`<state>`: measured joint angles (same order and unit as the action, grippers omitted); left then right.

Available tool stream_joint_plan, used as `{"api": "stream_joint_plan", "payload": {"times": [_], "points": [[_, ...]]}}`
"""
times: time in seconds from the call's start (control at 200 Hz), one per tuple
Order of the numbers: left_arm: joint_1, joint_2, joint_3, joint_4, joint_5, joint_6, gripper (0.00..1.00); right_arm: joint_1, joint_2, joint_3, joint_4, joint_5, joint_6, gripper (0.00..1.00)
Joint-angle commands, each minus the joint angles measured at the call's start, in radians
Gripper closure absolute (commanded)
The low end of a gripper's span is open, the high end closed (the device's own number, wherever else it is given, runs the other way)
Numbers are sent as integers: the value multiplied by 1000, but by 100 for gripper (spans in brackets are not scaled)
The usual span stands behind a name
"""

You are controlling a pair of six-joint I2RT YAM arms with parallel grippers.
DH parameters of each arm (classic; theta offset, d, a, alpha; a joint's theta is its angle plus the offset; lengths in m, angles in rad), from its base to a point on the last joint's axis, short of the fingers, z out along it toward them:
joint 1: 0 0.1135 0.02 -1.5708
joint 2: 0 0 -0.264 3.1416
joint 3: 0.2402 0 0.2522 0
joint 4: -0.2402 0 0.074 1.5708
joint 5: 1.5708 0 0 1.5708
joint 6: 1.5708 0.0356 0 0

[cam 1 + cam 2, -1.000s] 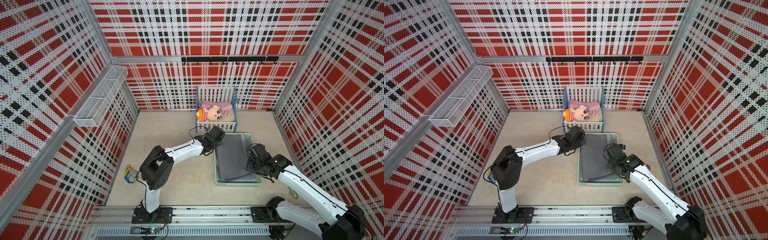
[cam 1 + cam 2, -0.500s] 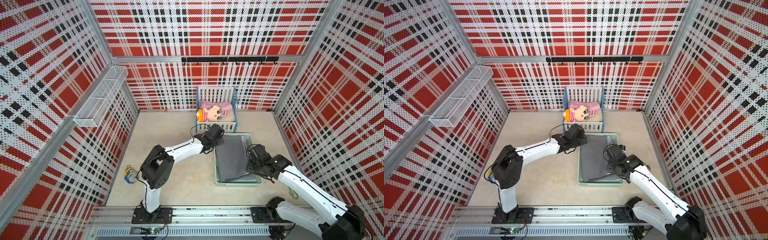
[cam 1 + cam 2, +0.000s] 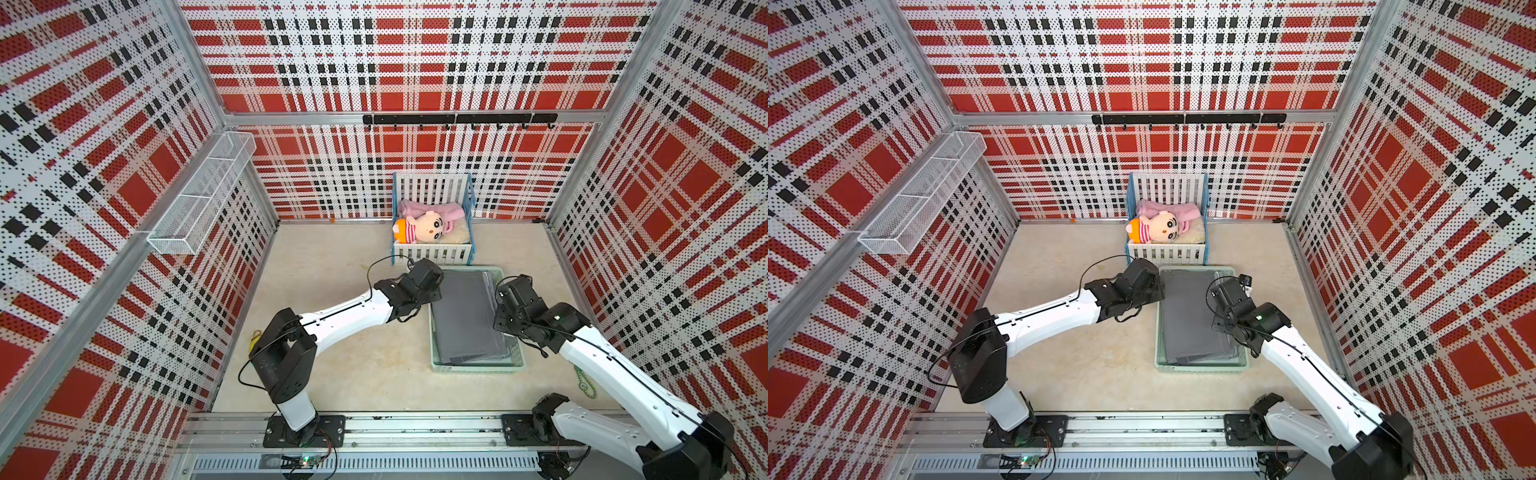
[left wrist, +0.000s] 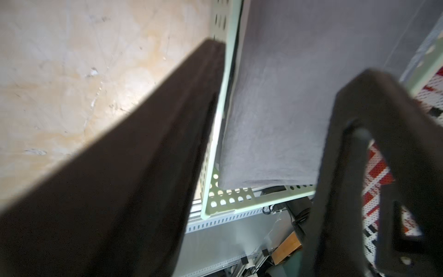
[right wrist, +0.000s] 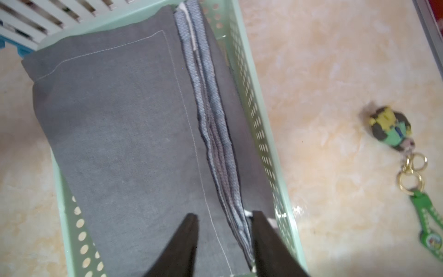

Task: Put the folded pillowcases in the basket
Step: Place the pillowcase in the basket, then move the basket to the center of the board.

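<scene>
The folded grey pillowcase (image 3: 465,316) (image 3: 1192,320) lies flat inside the pale mint-green basket (image 3: 478,368) (image 3: 1200,368) on the floor. My left gripper (image 3: 434,291) hovers at the basket's far-left corner. In the left wrist view it (image 4: 292,58) is open, one finger outside the basket wall (image 4: 230,194), the other above the pillowcase (image 4: 287,96). My right gripper (image 3: 500,309) is over the basket's right side. In the right wrist view it (image 5: 224,214) is open, its fingers standing either side of the pillowcase's (image 5: 131,132) layered edge, beside the basket wall (image 5: 263,144).
A white toy crib (image 3: 432,253) with a plush doll stands directly behind the basket. A wire-mesh shelf (image 3: 199,195) hangs on the left wall and a black hook rail (image 3: 457,119) on the back wall. A green keychain (image 5: 393,129) (image 3: 586,384) lies on the floor right of the basket.
Both grippers have opened and let go of the pillowcase, which has settled flat in the basket. The left gripper has drawn back slightly toward the basket's left wall.
</scene>
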<state>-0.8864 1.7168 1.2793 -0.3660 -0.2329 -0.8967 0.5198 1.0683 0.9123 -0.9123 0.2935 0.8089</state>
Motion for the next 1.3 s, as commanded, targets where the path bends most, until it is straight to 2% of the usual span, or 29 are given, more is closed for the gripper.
{"api": "stream_joint_plan", "payload": {"times": [0.0, 0.06, 0.175, 0.25, 0.371, 0.506, 0.711, 0.771, 0.887, 0.952, 1.077, 1.117, 1.192, 1.242, 1.297], "points": [[-42, 49, -7, -16, 21, -22, 56, 0, 92, 9, 157, -21, -28, 79], [-57, 73, -8, -14, 22, -38, 58, 0, 140, 16, 194, -20, -38, 88], [-72, 122, 12, -32, 25, -68, 67, 0, 193, -2, 241, 6, -57, 100], [-86, 133, 24, -66, -1, -86, 67, -5, 227, -35, 266, 9, -59, 100], [-122, 82, 26, -77, -66, -91, 66, -10, 280, -105, 308, -55, -53, 100], [-129, 11, 3, -94, -98, -106, 57, -10, 290, -136, 320, -62, -43, 100], [-137, -26, -41, -131, -104, -119, 52, -10, 271, -134, 316, -80, -42, 100], [-138, -12, -46, -137, -95, -118, 52, -10, 252, -121, 305, -80, -42, 93], [-143, 31, -38, -155, -79, -118, 52, -10, 219, -78, 277, -72, -52, 62], [-146, 60, -35, -162, -83, -130, 52, -10, 213, -52, 255, -71, -66, 56], [-146, 133, -1, -228, -104, -157, 60, -10, 198, -20, 231, -61, -77, 54], [-146, 146, 4, -241, -105, -165, 68, -10, 192, -17, 230, -58, -78, 54], [-147, 147, 11, -256, -118, -169, 91, -10, 184, -16, 229, -57, -79, 53], [-149, 136, 14, -276, -141, -171, 100, -10, 184, -14, 227, -57, -81, 53], [-149, 115, 17, -309, -168, -171, 100, -10, 184, -12, 227, -57, -82, 53]]}}
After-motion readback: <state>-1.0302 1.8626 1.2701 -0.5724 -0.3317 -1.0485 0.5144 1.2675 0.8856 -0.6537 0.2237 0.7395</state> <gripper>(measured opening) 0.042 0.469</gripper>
